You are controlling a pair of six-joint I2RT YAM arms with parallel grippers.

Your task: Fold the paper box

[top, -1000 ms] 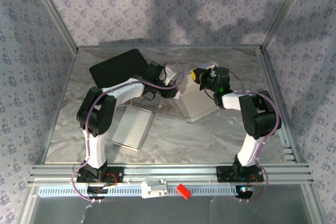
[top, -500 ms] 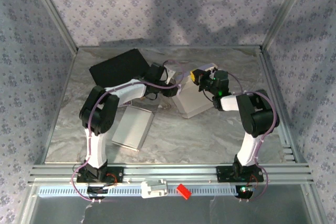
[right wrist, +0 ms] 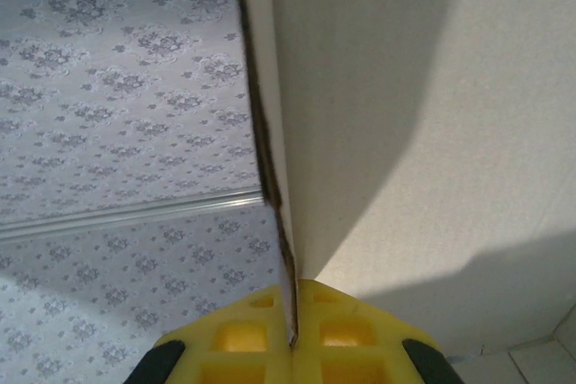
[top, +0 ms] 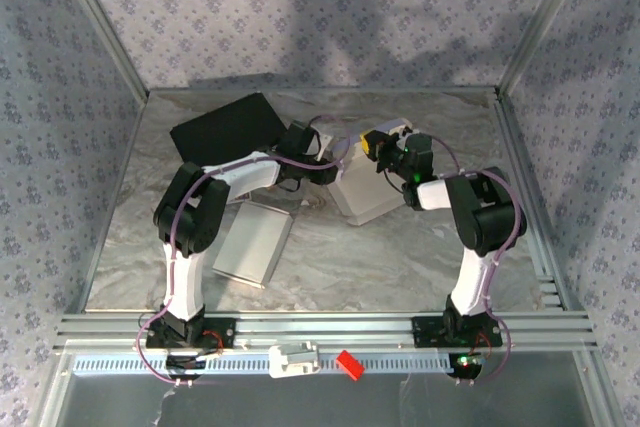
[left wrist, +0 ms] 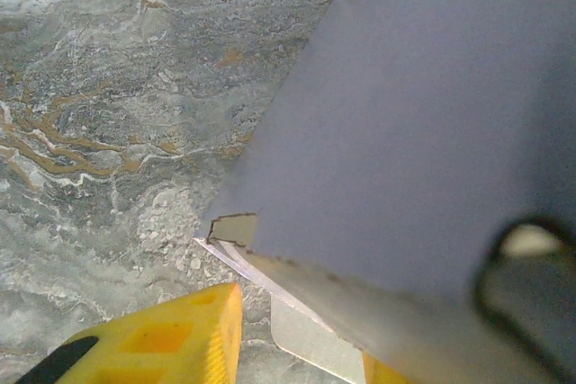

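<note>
Paper box [top: 366, 190] sits between the two pincers. The right pincer [right wrist: 292, 339] is clamped on the edge of an upright wall, and the left pincer [left wrist: 297, 339] stands partly apart astride a lower edge — its yellow finger [left wrist: 162, 341] clear of the card.

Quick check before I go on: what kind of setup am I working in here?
Probably an enclosed robot test cell, not a home: aluminium frame posts, floral-print wall panels on three sides, and a marbled tabletop.

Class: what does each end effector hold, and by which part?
Right end effector pinches the paper box by a panel's edge. Left end effector straddles another panel edge; hold cannot be told.
</note>
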